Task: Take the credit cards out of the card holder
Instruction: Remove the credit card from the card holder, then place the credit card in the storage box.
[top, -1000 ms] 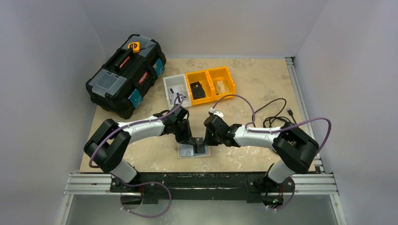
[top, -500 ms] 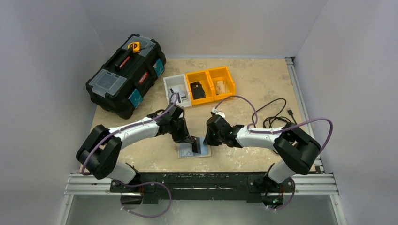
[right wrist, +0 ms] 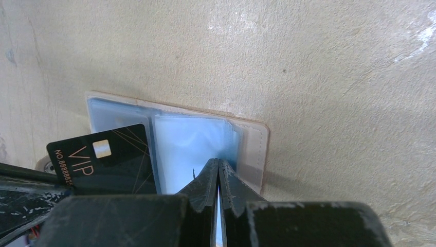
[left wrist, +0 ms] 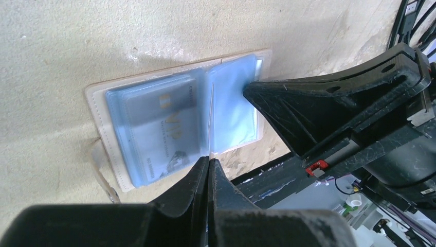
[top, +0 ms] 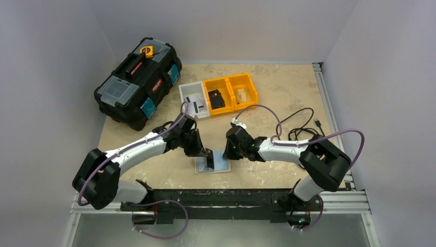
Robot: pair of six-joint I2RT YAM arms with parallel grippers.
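Two wrist views resolve what I cannot read from overhead. Left wrist: left gripper (left wrist: pixel 210 160) clenched on a dark credit card (right wrist: pixel 105 159), seen edge-on as a thin line rising from the tips. The card holder (left wrist: pixel 100 123) lies open just beyond those tips, with a second VIP card (left wrist: pixel 164 128) in the blue sleeve to their left. Right wrist: the held card's face shows, lettered VIP. Right gripper (right wrist: pixel 218 163) is closed, its tips on the holder's right-hand page.
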